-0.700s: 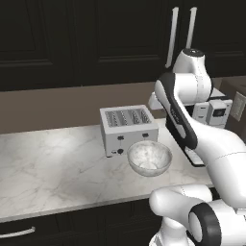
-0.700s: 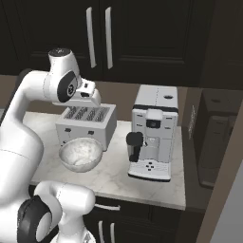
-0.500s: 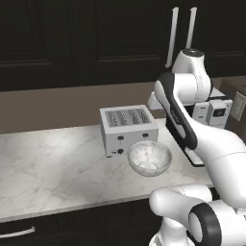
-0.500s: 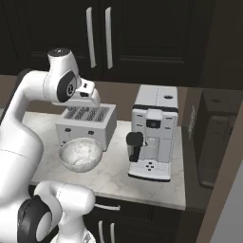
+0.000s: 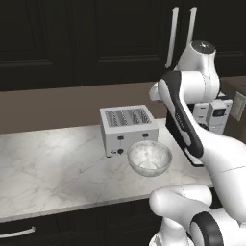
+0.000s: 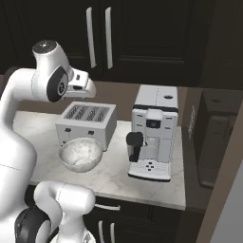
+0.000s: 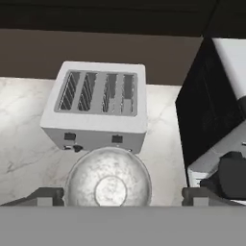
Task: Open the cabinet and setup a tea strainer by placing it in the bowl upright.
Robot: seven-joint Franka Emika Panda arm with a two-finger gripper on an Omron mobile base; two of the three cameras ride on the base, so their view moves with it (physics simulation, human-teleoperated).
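The dark cabinet (image 6: pixel 118 42) hangs above the counter with both doors shut, its two silver bar handles (image 6: pixel 90 38) side by side; in the left base view the handles (image 5: pixel 173 36) rise behind my arm. The frosted bowl (image 5: pixel 149 157) (image 6: pixel 80 154) (image 7: pixel 108 180) sits upright on the marble counter just in front of the toaster, and it holds nothing. My gripper (image 6: pixel 85 90) (image 7: pixel 120 197) hovers above the toaster and bowl, below the cabinet doors, looking down. It is open, with its fingertips (image 7: pixel 45 196) wide apart and nothing between them. The tea strainer is out of view.
A white four-slot toaster (image 5: pixel 129 127) (image 7: pixel 96 103) stands behind the bowl. A white coffee machine (image 6: pixel 152 133) (image 5: pixel 211 113) stands to its right on the marble counter (image 5: pixel 53 163). Dark base cabinets with silver handles (image 6: pixel 109 207) run below the counter edge.
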